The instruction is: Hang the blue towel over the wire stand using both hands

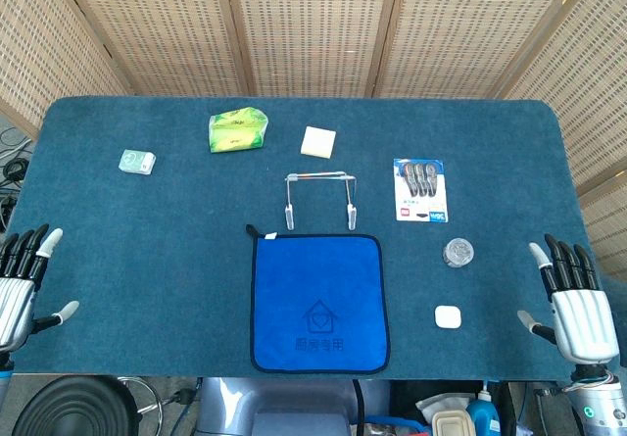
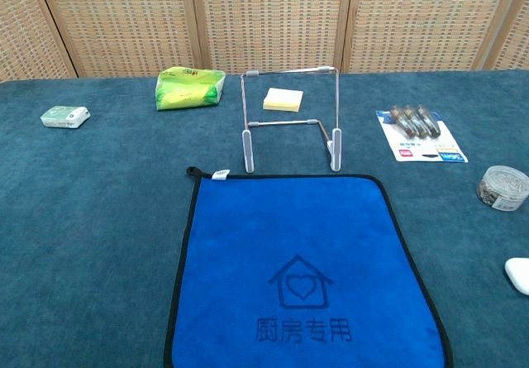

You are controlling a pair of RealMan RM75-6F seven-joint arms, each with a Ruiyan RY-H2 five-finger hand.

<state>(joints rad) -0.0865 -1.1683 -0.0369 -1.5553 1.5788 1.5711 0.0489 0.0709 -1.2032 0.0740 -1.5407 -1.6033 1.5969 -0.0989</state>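
The blue towel lies flat near the table's front edge, black-trimmed, with a house logo and a small hanging loop at its far left corner. Just behind it stands the wire stand, upright and bare. My left hand hovers at the front left edge, fingers spread, holding nothing. My right hand hovers at the front right edge, fingers also apart and holding nothing. Both hands are well away from the towel. The chest view shows neither hand.
A green packet, a yellow sticky-note pad and a small white-green box lie at the back. A carded pack, a round clear container and a small white object lie right of the towel.
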